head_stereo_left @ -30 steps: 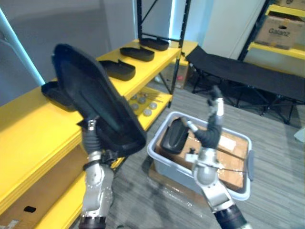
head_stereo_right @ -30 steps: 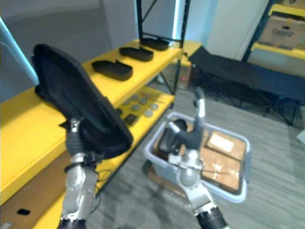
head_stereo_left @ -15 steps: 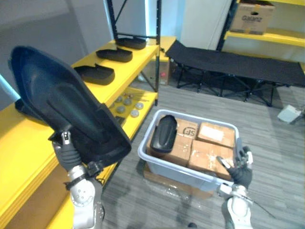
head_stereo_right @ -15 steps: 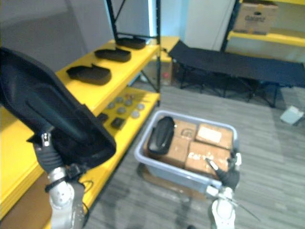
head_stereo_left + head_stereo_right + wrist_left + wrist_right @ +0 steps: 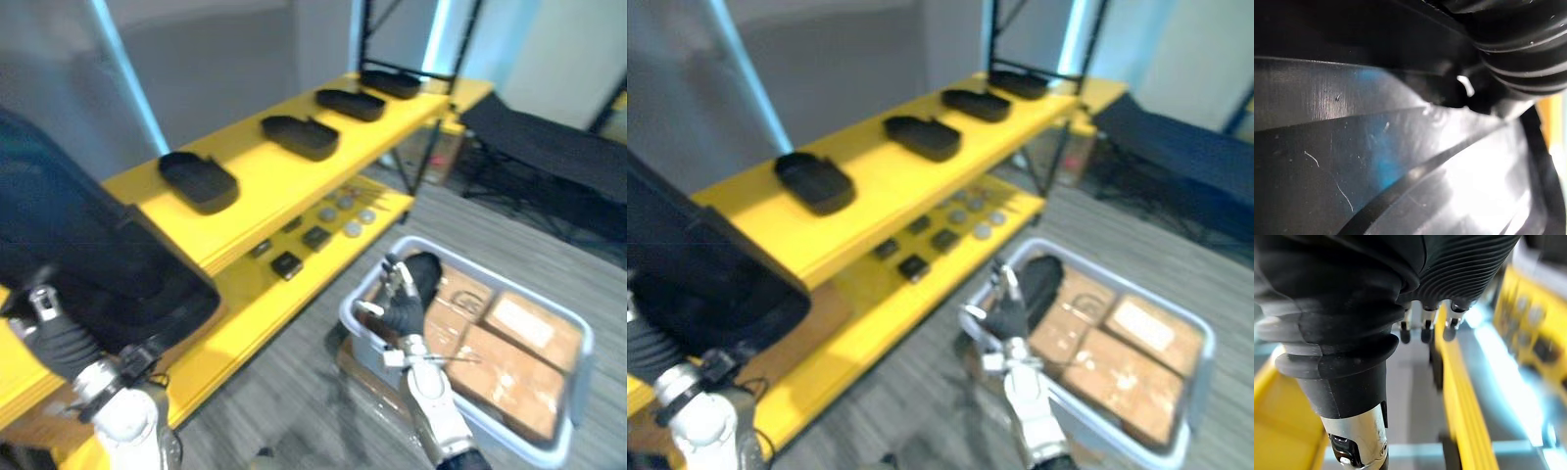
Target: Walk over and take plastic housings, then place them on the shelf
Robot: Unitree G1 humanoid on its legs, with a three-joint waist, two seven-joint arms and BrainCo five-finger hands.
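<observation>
**Step in hand: placing the housing on the shelf**

A large black housing [image 5: 88, 264] is being held up on the left hand [image 5: 59, 345], close to the near end of the yellow shelf [image 5: 263, 188]. In the left wrist view the housing's dark inner face is lying right against the hand. How the hand is closing on it cannot be told, since the grip is being hidden by the housing itself.

The right hand [image 5: 402, 305] is being held relaxed and open with nothing in it, just in front of the grey bin [image 5: 582, 352]. One more housing [image 5: 423, 272] is lying in the bin, on the cardboard boxes [image 5: 509, 362].

Four housings are already lying in a row along the top board, the nearest [image 5: 199, 181] just beyond the one being held. The free stretch of board appears to be on the near side of it.

Recommended procedure, as judged from this position:

1. The housing is to be brought over the free stretch, well apart from the nearest housing in the row.
2. Because the housing is blocking much of the view of the board, its far edge is to be watched while it is being lowered.
3. It is to be laid flat and fully on the board before it is released, with no part overhanging the front edge.
4. The right hand is to be kept clear of the lower board, where small parts [image 5: 315, 237] are lying.
</observation>
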